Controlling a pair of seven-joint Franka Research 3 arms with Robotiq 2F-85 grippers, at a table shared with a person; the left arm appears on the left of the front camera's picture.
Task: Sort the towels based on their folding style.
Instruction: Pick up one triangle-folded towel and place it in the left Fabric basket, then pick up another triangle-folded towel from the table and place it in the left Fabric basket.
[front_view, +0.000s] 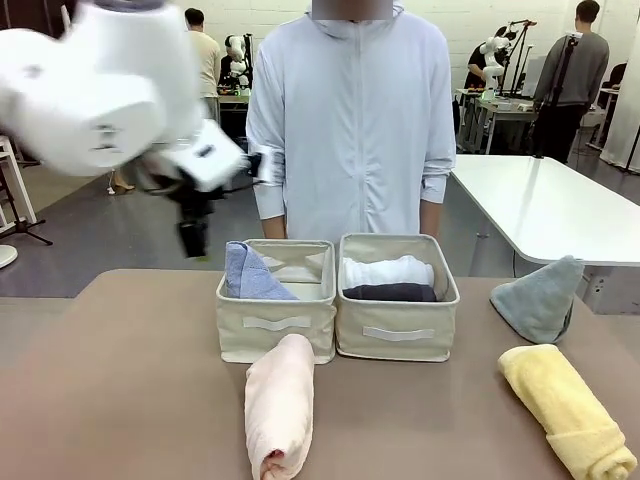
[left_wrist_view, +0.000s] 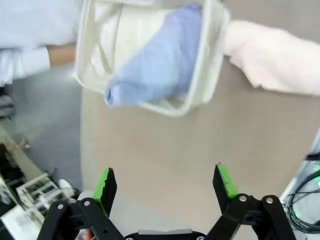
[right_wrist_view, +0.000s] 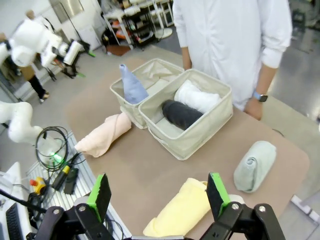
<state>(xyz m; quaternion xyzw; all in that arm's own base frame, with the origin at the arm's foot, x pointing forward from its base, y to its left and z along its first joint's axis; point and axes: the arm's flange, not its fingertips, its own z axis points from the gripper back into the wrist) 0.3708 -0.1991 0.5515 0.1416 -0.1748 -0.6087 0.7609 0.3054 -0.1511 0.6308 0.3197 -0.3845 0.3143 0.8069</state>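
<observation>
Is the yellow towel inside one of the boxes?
No, the yellow rolled towel lies on the table, out to the side of the right bin.

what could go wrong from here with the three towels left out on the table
The pink roll lies right by the left bin; grabbing it may shove the bin. The yellow roll sits near the edge of the table and might be pushed off or unroll.

A lab hall: a white worktable (front_view: 550, 200), cluttered equipment benches (front_view: 490, 105), loose cables (right_wrist_view: 50, 142).
</observation>
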